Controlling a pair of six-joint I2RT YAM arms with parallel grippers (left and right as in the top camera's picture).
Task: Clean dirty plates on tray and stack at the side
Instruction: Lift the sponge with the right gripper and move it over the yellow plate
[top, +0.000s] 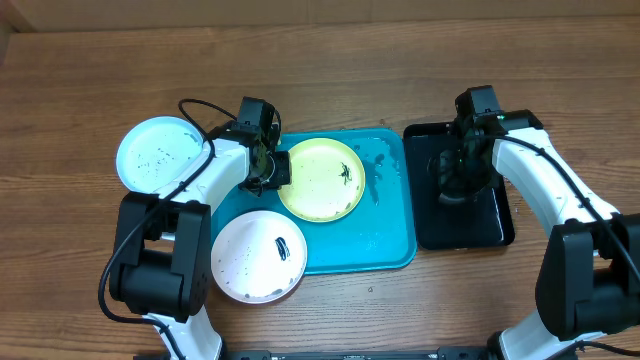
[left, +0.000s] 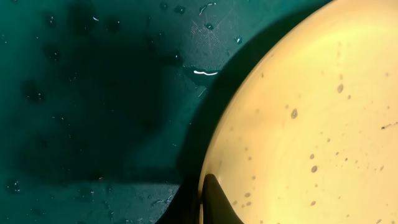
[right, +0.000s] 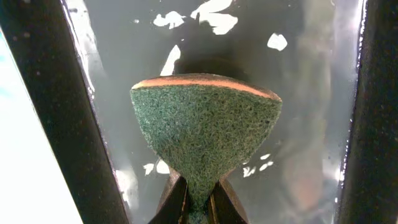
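Note:
The lime-green plate (top: 322, 180) with a dark smear lies on the turquoise tray (top: 390, 240). My left gripper (top: 270, 170) is at its left rim. In the left wrist view one finger (left: 208, 202) lies over the plate's rim (left: 311, 112), closed on it, above the wet tray floor (left: 93, 93). The white plate (top: 258, 256), smeared, overlaps the tray's front left corner. Another white plate (top: 158, 155) lies on the table to the left. My right gripper (top: 455, 185) is shut on a green sponge (right: 205, 130), pinched between its fingers (right: 199, 199).
A black tray (top: 495, 225) holding water stands right of the turquoise tray. The sponge hangs over that water, between the tray's dark walls (right: 43, 93). Water drops lie on the turquoise tray's right half. Bare wooden table (top: 400, 60) lies behind.

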